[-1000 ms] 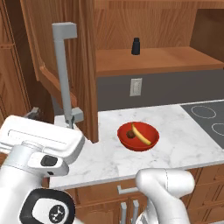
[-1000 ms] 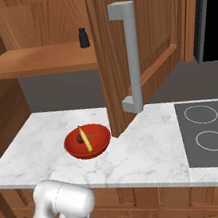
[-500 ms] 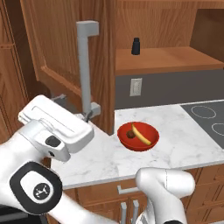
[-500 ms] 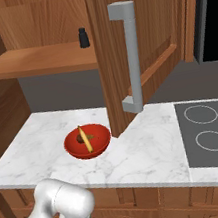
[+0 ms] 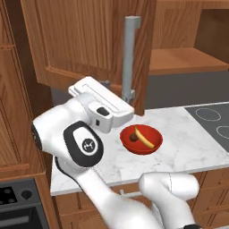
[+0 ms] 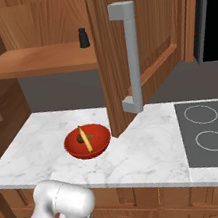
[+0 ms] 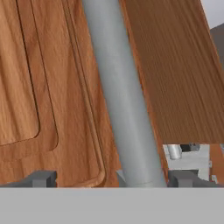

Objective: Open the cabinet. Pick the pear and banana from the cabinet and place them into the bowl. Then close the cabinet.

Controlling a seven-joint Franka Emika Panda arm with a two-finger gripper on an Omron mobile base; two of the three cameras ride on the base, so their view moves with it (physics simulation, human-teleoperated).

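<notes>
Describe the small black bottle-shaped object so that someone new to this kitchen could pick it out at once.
Start at the cabinet on the wall above the marble counter; its doors stand open. On the bare wooden shelf inside stands a small black bottle, upright, near the open right door's edge. It is the shelf's one item, dark and narrow-necked, unlike the fruit in the red bowl below.

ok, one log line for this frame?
stage: closing cabinet | gripper: open, straddling grey bar handle of reddish-brown wooden cabinet door | glossy red bowl: holds yellow banana and dark brown pear
</notes>
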